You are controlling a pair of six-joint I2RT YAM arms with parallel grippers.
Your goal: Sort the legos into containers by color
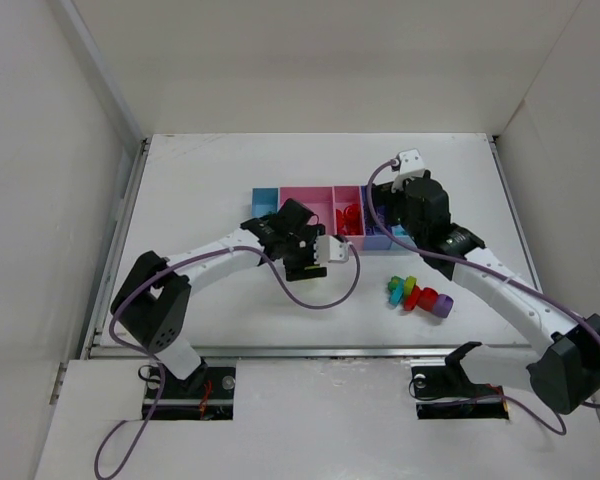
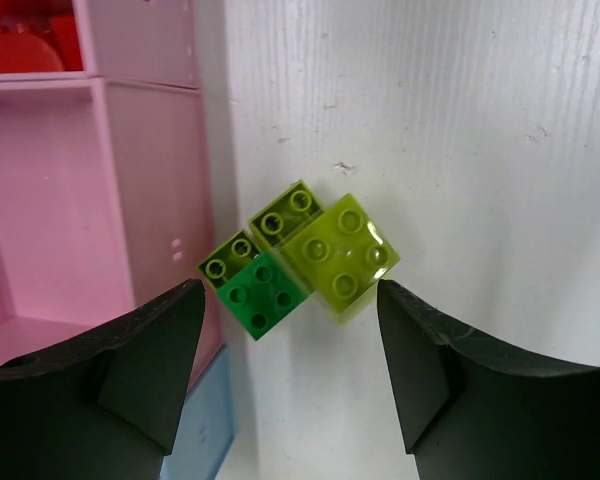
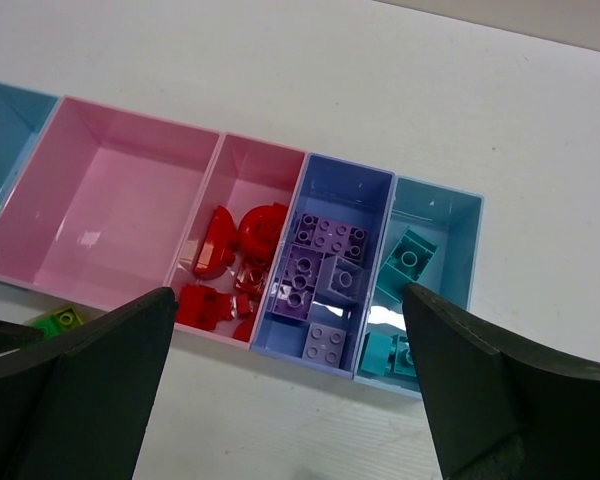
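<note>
A cluster of stuck green legos lies on the white table against the front wall of the wide pink tray [image 2: 50, 200]: a dark green brick [image 2: 263, 293], a yellow-green brick [image 2: 341, 255] and an olive one [image 2: 285, 215]. My left gripper [image 2: 290, 300] is open, its fingers on either side above this cluster. My right gripper [image 3: 288, 295] is open and empty above the trays' front edge. The narrow pink tray [image 3: 242, 170] holds red pieces, the purple-blue tray [image 3: 350, 185] purple bricks, and the right light blue tray [image 3: 442, 215] teal bricks.
A mixed chain of teal, yellow-green, red and purple legos [image 1: 417, 294] lies on the table right of centre, near the right arm. The tray row [image 1: 310, 197] sits mid-table. The left light blue tray [image 3: 5, 130] shows a bit of green at its edge.
</note>
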